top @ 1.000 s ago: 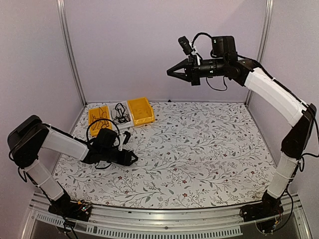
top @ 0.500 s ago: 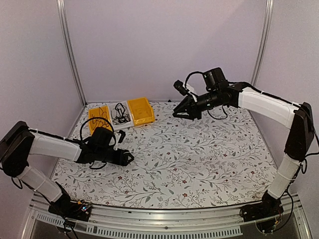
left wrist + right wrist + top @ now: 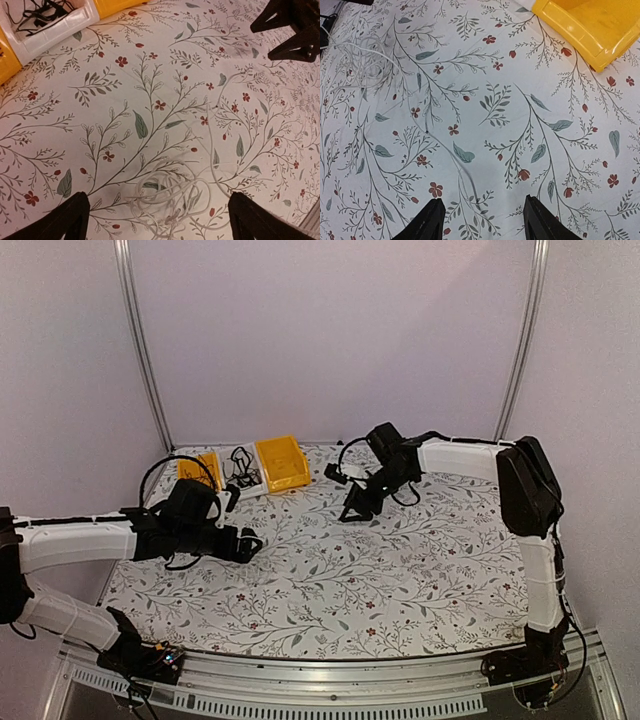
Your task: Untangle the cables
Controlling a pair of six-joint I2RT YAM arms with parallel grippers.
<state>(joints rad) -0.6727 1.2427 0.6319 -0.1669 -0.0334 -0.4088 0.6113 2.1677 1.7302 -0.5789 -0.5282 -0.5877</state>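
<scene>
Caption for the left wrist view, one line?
Open left gripper over a tangled thin white cable on the floral tablecloth; right gripper open at top right.

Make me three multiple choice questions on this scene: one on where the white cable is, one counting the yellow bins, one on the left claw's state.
1. Where does the white cable lie?
A in the white tray
B on the flowered cloth
C draped over an arm

2. How many yellow bins are there?
A four
B one
C two

3. How is the left claw?
A open and empty
B shut on the white cable
C shut on nothing

Answers:
1 B, the tangle rests on the cloth, outside the tray.
2 C, one stands on each side of the white tray.
3 A, its fingers stand wide apart with nothing gripped between them.
</scene>
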